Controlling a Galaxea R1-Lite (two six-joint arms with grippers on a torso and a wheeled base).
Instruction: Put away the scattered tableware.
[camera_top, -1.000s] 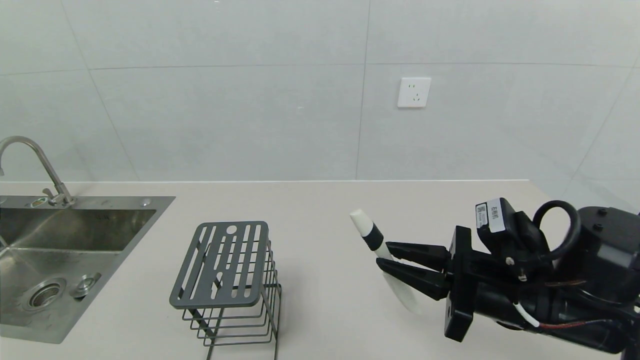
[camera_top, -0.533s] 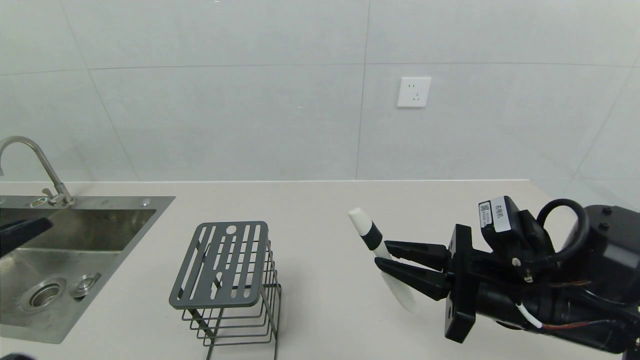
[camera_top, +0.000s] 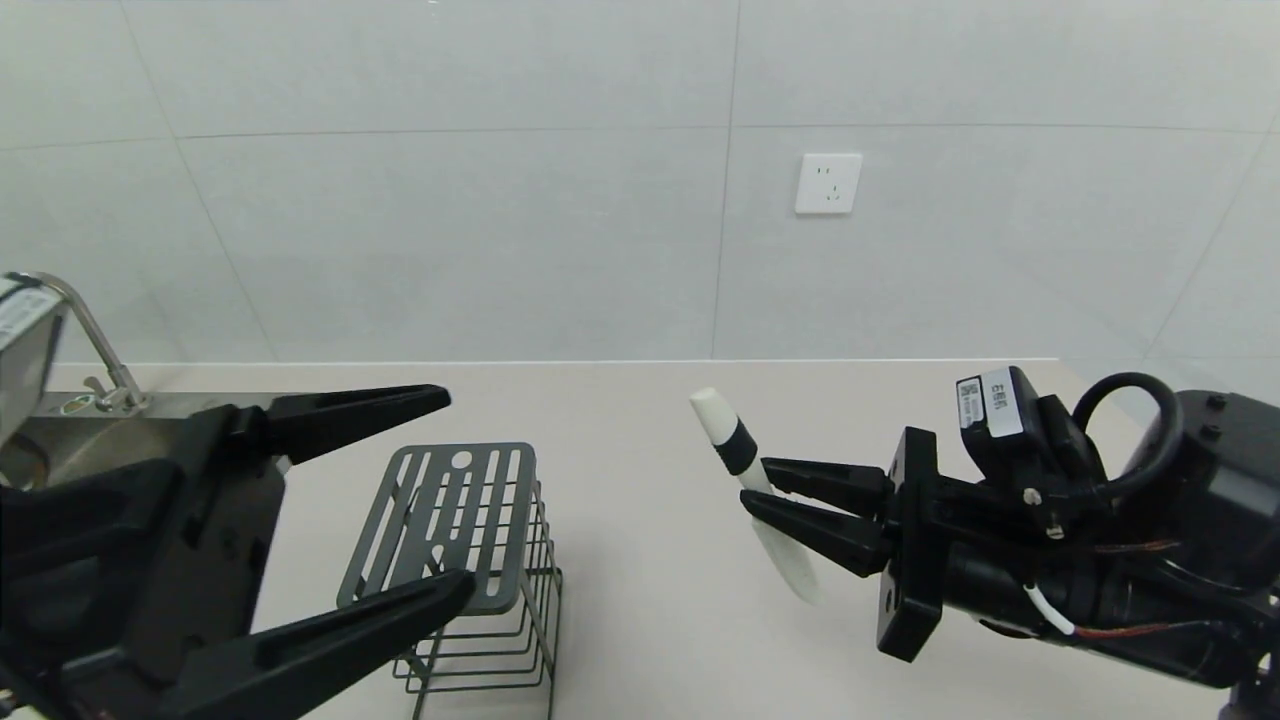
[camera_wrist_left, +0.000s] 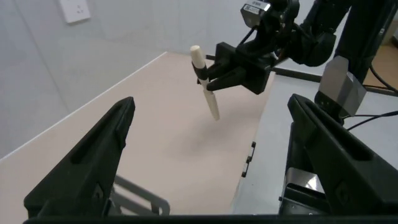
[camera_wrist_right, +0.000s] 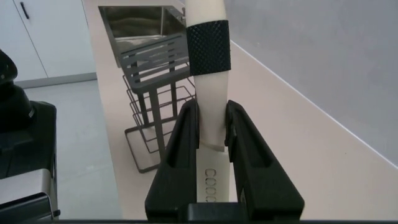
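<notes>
Above the counter (camera_top: 640, 410): white knife (camera_top: 738, 458), blade down, well right of the slotted rack (camera_top: 420, 545).
Right gripper (camera_top: 757, 483): fingers clamped on the knife below its black band.
Left gripper (camera_top: 455, 488): fingers spread wide, empty, beside the rack.
Risk: a tilted blade may miss its slot and jam.

Extends right arm in from the right, wrist level, fingers pointing left. Clamps right gripper (camera_top: 757, 483) on knife (camera_top: 735, 450), pinching it just below the black band. Holds left gripper (camera_top: 455, 488) high on the left, fingers spread wide, tips pointing forward and rightward.
</notes>
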